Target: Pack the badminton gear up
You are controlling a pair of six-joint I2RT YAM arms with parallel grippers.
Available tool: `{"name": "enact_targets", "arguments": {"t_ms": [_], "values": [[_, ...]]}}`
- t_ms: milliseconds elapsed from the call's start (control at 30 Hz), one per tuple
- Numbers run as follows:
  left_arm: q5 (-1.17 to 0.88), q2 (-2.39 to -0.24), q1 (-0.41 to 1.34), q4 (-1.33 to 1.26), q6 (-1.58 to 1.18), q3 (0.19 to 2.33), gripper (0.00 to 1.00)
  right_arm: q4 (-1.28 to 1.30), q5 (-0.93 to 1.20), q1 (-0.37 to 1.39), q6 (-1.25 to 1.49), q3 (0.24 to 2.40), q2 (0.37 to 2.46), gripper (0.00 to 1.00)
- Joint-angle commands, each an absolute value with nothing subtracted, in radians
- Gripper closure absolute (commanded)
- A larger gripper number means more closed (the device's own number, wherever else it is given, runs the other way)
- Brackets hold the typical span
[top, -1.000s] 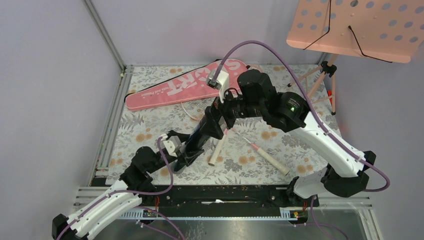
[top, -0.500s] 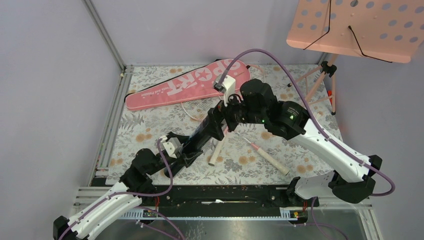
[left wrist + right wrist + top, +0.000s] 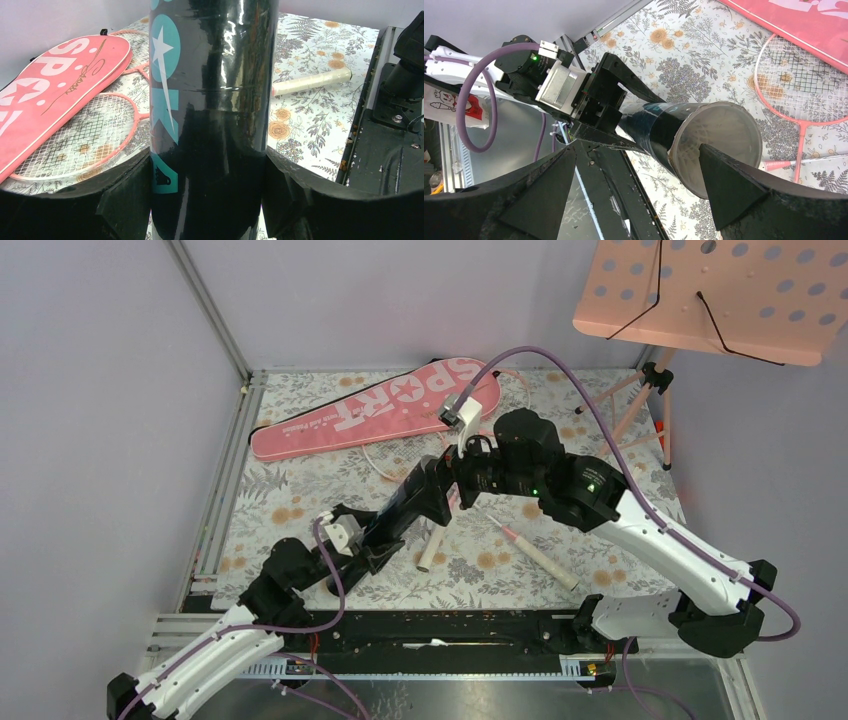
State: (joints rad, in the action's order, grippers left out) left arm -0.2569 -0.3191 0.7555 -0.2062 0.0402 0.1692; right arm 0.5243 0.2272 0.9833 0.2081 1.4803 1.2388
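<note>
Two robot arms meet over a floral surface (image 3: 300,490). The left claw (image 3: 372,540) is partly closed around the lower body of the black tube (image 3: 410,502). It grips the tube on both sides and holds it tilted off the surface, open mouth toward the right claw (image 3: 448,490). The right claw is spread wide and holds nothing; one finger stands in front of the tube's mouth and the other off to its side, apart from the rim. We see no shuttlecock and cannot tell what lies deep inside the tube. The pink rackets (image 3: 540,558) lie on the surface beneath the arms, and the pink bag (image 3: 375,405) lies along the far edge. We judge the step to be filling the tube or passing it across. To do it well, the left claw should hold the glossy tube firm. The right claw should line up squarely with the mouth and avoid knocking the rim.
</note>
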Motion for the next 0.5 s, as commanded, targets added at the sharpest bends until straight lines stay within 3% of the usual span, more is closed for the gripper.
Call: {"name": "enact_targets", "arguments": {"t_ms": [0,233,467], "values": [[-0.257,-0.279,0.759,-0.42,0.027,0.2,0.81,0.596,0.291,1.004,0.263,1.426,1.264,0.0],[-0.294,-0.265,0.759,-0.416,0.029,0.198,0.81,0.597,0.153,0.968,0.268,1.382,1.224,0.0],[-0.306,-0.284,0.759,-0.421,0.036,0.201,0.81,0.595,0.235,0.918,0.274,1.391,1.27,0.0]]}}
